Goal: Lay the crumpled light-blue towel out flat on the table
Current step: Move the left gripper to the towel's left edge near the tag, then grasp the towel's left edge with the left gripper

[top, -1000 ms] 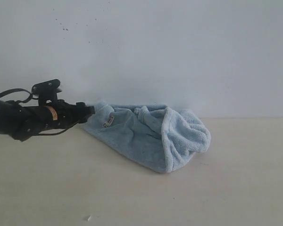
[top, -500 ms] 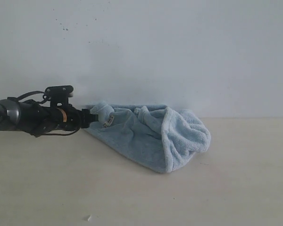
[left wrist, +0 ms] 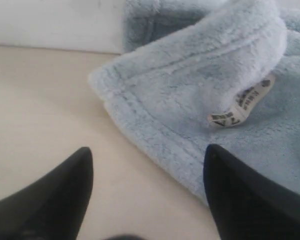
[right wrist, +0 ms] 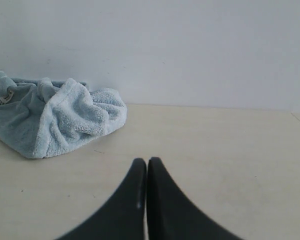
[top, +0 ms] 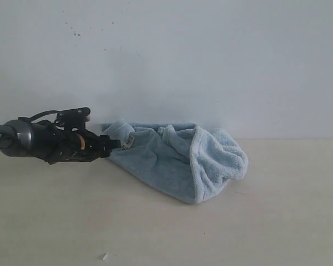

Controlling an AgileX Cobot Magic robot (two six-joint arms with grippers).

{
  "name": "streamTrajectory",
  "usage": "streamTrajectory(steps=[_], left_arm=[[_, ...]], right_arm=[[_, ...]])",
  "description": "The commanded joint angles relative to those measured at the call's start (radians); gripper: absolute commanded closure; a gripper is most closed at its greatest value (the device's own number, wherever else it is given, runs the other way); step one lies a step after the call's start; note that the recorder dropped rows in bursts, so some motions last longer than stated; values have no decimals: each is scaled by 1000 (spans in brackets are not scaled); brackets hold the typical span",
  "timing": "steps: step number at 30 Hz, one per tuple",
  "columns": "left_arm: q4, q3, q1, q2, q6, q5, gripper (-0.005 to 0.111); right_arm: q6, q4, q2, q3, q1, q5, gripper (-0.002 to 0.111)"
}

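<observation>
At towel [top: 177, 160] corner on table [top: 238, 233]: left end effector [left wrist: 148, 150] spread, hem between fingertips [left wrist: 240, 200].

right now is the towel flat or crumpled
Crumpled: the towel lies bunched, its right end folded over itself; a hemmed corner lies before the open left tool.

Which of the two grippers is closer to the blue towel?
Left. The left gripper is open at the towel's hemmed edge, near its white tag. The right gripper is shut and sits well back, with table showing between.
</observation>
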Motion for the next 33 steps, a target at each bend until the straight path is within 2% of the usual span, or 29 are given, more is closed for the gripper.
streamTrajectory(steps=[1,6,14,15,17,20,21,28,30,33], left_arm=[[-6,-4,-58,-4,-35,2,45],[-6,-4,-78,17,-43,-57,45],[-6,-30,-78,80,-34,-14,47],[-6,-30,-78,82,-36,-9,50],[-6,-30,-78,85,-36,22,65],[6,-30,-78,85,-29,55,97],[13,-30,-78,85,-29,69,102],[15,-28,-90,71,-10,225,102],[1,-26,-107,54,68,253,102],[-115,-26,-133,30,205,305,102]], right_arm=[[0,-4,-5,-1,2,-10,108],[0,-4,-5,-1,2,-10,108],[0,-4,-5,-1,2,-10,108],[0,-4,-5,-1,2,-10,108],[0,-4,-5,-1,2,-10,108],[0,-4,-5,-1,2,-17,108],[0,-4,-5,-1,2,-17,108],[0,-4,-5,-1,2,-17,108],[0,-4,-5,-1,2,-17,108],[0,-4,-5,-1,2,-17,108]])
